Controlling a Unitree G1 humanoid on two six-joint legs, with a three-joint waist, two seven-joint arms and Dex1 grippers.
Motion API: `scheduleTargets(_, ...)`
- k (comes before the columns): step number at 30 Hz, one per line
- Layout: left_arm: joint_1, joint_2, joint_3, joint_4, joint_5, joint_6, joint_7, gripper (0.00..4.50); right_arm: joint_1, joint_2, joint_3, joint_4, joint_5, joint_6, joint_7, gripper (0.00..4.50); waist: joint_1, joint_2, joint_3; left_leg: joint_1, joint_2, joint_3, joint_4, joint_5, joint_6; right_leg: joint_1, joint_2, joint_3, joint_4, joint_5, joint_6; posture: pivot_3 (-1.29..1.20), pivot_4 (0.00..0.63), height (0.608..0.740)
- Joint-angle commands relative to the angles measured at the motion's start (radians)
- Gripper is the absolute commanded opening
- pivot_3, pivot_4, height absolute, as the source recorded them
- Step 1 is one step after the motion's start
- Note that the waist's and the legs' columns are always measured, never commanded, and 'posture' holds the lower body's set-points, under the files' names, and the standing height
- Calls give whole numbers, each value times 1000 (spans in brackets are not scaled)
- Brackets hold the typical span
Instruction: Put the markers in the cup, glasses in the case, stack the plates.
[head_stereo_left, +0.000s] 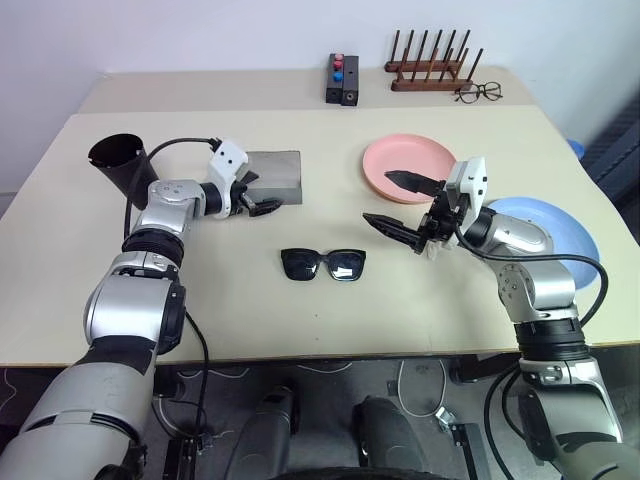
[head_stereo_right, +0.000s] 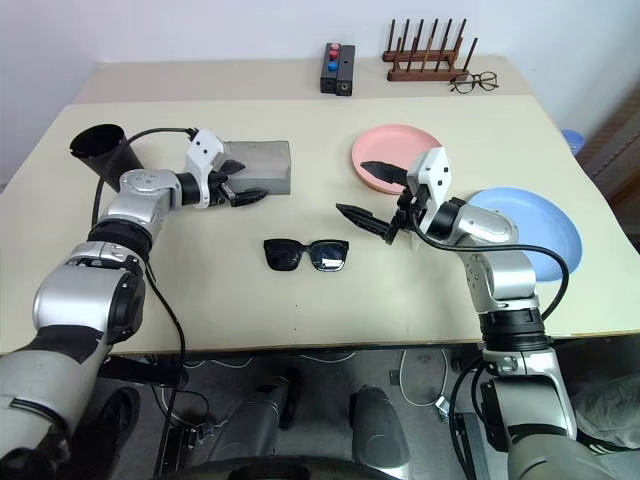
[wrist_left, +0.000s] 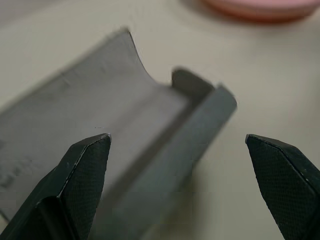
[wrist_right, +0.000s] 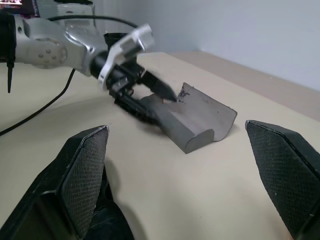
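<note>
Our left tool (head_stereo_left: 262, 196) is hovering spread and empty at the case's (head_stereo_left: 275, 173) near edge; the right tool (head_stereo_left: 401, 205) is gaping empty too. The glasses (head_stereo_left: 323, 264) are lying crosswise between both, slightly nearer the left.

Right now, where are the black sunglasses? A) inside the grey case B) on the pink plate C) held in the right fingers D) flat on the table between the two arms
D: the sunglasses lie flat on the table, apart from the grey case and the pink plate, with both the left gripper and the right gripper open and empty.
</note>
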Motion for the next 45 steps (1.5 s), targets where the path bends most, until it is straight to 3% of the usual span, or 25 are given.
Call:
scheduleTargets(1,-14,-6,1,3,18,-11,9,4468,6,-24,-32,-54,13,0,-6,4500,0,0,0,0,0,0,0,0,0,0,0,0,0,0,0,0,150,740)
scheduleTargets(2,-15,-8,3,6,20,-11,13,4468,9,-26,-33,-54,12,0,-6,4500,1,0,0,0,0,0,0,0,0,0,0,0,0,0,0,0,150,740)
scheduleTargets(4,-16,-10,2,10,29,-7,26,3957,14,-28,-33,-56,10,-2,-7,4500,0,0,0,0,0,0,0,0,0,0,0,0,0,0,0,0,150,740)
scheduleTargets(12,-20,-8,-2,13,48,-7,11,72,11,-12,-19,-56,5,-14,-22,4500,0,0,0,0,0,0,0,0,0,0,0,0,0,0,0,0,150,740)
scheduleTargets(22,-39,81,-8,-47,40,41,-249,72,4,-5,-10,-40,-6,-28,-20,4500,-2,0,0,0,0,0,0,0,0,0,0,0,0,0,0,0,150,740)
scheduleTargets(26,-1,196,-33,-151,13,148,-572,72,0,-4,-8,-32,-12,-34,-15,4500,-5,0,0,0,0,0,-1,0,0,-1,0,0,0,0,0,0,150,740)
scheduleTargets(29,69,267,-82,-284,-48,212,-663,72,-3,-1,-6,-23,-17,-39,-12,4500,-4,1,0,0,1,0,-1,0,0,0,0,0,0,0,0,0,150,740)
scheduleTargets(33,239,431,-225,-631,-304,345,-685,72,-14,4,0,-10,-20,-45,-8,4500,-5,1,0,0,1,0,-2,0,0,0,0,2,0,0,0,0,150,740)
scheduleTargets(36,364,540,-263,-839,-430,346,-685,72,-22,3,0,-2,-22,-47,-3,4500,0,1,0,0,2,0,-2,0,0,-1,0,2,0,0,-1,0,150,740)
scheduleTargets(40,445,612,-294,-943,-489,341,-685,72,-26,2,1,6,-24,-51,2,4500,7,1,0,1,1,-1,-1,0,0,-1,-1,2,-1,0,-1,0,150,740)
scheduleTargets(45,456,601,-301,-896,-427,222,-685,72,-28,5,5,3,-24,-49,1,4500,5,1,0,1,1,-1,-2,0,0,-2,-1,2,-2,0,-2,0,150,740)
